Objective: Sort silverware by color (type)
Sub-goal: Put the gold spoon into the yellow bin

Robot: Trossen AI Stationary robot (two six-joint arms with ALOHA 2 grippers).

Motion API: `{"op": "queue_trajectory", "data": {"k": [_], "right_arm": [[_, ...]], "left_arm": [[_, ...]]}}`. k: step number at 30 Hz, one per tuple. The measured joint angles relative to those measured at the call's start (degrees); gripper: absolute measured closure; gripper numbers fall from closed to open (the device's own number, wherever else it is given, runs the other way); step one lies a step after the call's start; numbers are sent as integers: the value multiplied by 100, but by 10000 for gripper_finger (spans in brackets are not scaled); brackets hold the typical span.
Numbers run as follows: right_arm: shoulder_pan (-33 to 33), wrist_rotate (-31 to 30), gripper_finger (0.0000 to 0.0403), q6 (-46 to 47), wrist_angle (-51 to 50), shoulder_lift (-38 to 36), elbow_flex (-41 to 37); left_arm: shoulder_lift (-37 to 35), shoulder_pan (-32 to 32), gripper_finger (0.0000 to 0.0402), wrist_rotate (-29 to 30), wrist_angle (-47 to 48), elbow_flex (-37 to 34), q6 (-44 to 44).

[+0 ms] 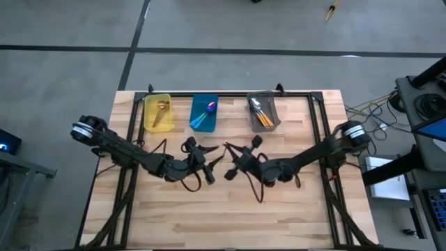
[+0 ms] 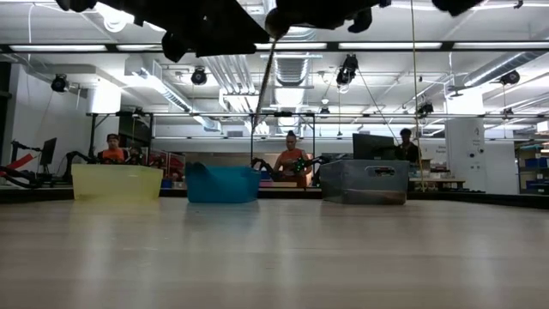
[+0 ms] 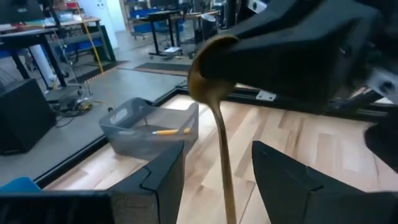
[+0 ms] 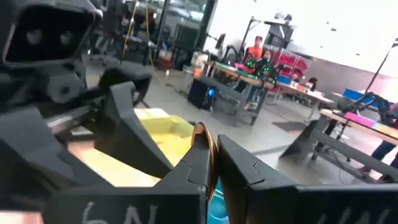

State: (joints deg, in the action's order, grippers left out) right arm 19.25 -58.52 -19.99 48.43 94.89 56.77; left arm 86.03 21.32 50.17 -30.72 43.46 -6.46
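One gold spoon [image 3: 219, 134], bowl half hidden inside clamped right jaws [image 4: 211, 163], between gaping left jaws [image 3: 214, 165].

Wood table [image 1: 230, 209], yellow bin [image 1: 157, 113], blue bin [image 1: 203, 113], grey bin [image 1: 264, 113]

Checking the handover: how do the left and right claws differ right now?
The right claw is shut on the gold spoon, pinching its bowl; the left claw is open, its fingers either side of the handle, not touching it. The right claw carries the spoon; the left carries nothing. Both hover mid-table, facing each other.
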Motion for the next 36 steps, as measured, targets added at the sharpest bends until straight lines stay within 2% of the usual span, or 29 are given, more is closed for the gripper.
{"op": "queue_trajectory", "data": {"k": [3, 6, 14, 20, 27, 33, 36], "right_arm": [[0, -2, 391, -352, 958, 338, -2], [0, 2, 391, -537, 1600, 466, -2], [-13, 39, 391, -511, 1691, 447, -2], [-15, 37, 391, -407, 1684, 446, -2], [-24, 37, 390, -408, 1694, 446, -2], [-55, 39, 387, -405, 1674, 444, -2], [-63, 44, 369, -409, 1658, 422, -2]], "left_arm": [[66, -2, 235, 89, -13, 0, 61], [118, -2, 235, 420, 5, 0, 64], [209, -4, 241, 546, 13, 0, 149], [330, -2, 294, 541, 6, 0, 146], [362, 0, 389, 495, -32, 0, 56], [360, -2, 397, 538, -54, 0, -252], [356, -2, 399, 548, -56, 0, -355]]}}
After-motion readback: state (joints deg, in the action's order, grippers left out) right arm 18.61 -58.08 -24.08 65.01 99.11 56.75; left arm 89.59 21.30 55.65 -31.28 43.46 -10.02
